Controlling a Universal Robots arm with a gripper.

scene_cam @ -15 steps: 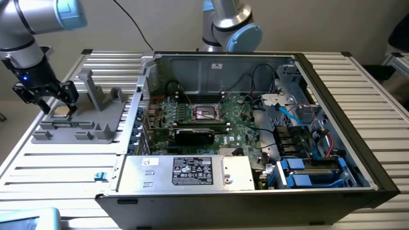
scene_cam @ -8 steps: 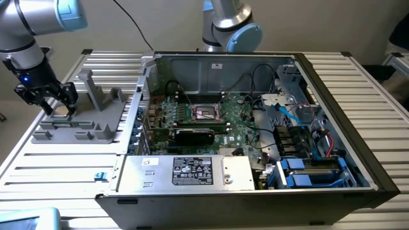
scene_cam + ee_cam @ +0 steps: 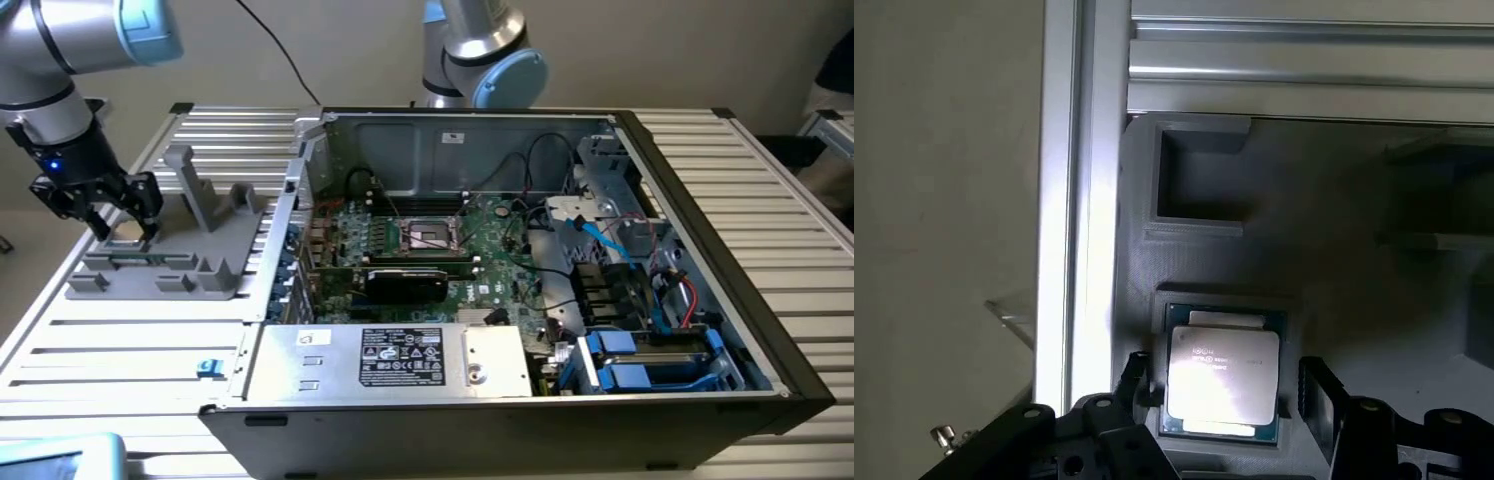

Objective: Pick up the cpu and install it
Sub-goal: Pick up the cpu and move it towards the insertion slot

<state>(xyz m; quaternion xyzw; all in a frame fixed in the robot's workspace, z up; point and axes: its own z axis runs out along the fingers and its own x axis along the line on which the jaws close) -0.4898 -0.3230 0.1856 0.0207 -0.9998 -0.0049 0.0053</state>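
The cpu (image 3: pixel 1222 375), a flat square chip with a silver metal top and green edge, lies in a shallow recess of the grey holder (image 3: pixel 167 265) on the exterior view's left. My gripper (image 3: pixel 120 232) hangs right over that holder, fingers pointing down. In the wrist view the gripper (image 3: pixel 1226 388) is open, with one black fingertip (image 3: pixel 1135 372) on one side of the chip and the other fingertip (image 3: pixel 1320 390) on the opposite side, each a small gap away. The motherboard socket (image 3: pixel 430 236) sits open in the middle of the computer case (image 3: pixel 747 330).
The grey holder has two upright posts (image 3: pixel 187 185) beside my gripper. A black card (image 3: pixel 404 283) stands just in front of the socket, and a power supply box (image 3: pixel 400 358) fills the case's near side. Cables and blue drive bays (image 3: pixel 641 360) crowd the case's right. A slatted aluminium table (image 3: pixel 120 340) carries everything.
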